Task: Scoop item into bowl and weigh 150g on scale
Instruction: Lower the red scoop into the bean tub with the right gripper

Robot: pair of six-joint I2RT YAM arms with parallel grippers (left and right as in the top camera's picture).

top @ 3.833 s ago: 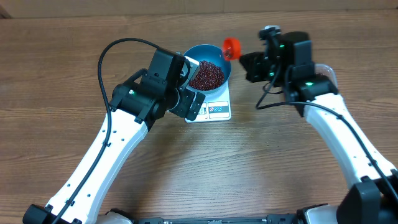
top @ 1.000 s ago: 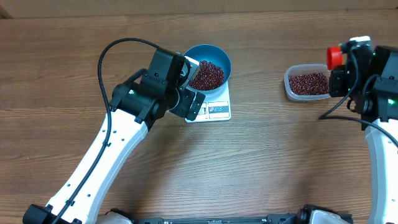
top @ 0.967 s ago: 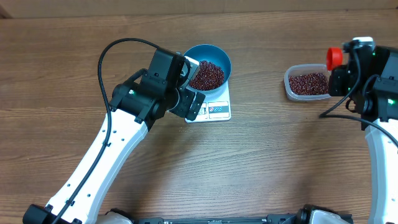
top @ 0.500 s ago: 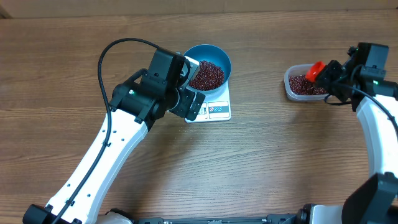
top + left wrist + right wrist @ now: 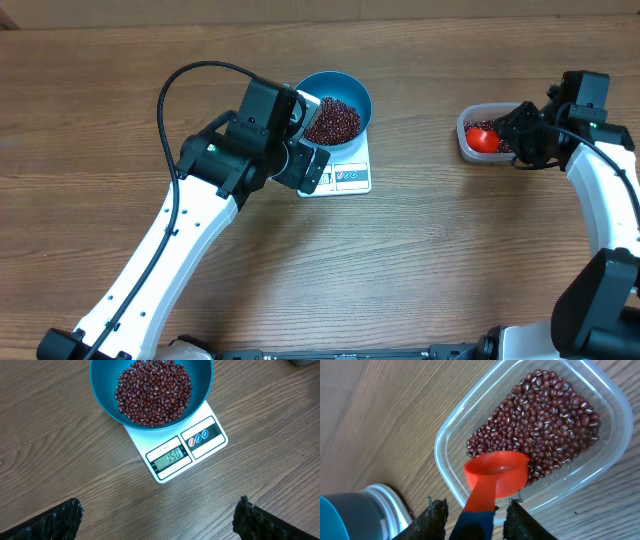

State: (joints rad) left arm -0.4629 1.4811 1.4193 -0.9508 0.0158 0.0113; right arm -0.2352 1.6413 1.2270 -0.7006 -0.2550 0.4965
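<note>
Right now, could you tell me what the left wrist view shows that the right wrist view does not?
Only left wrist: the beans in the blue bowl and the scale's lit display. Only right wrist: the clear tub with the red scoop lying in it, handle between the fingers of the right gripper. Both: the blue bowl, red-brown beans and the wooden table.

The beans (image 5: 154,392) are coloured dark red-brown, the bowl (image 5: 102,395) blue, the scale (image 5: 141,440) white, and the scoop (image 5: 496,474) orange-red.

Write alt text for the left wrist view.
A deep blue bowl of dark red-brown beans sits on a small white scale whose display reads 150, on a wooden table. The left fingers, wide open, frame the bottom corners.
</note>
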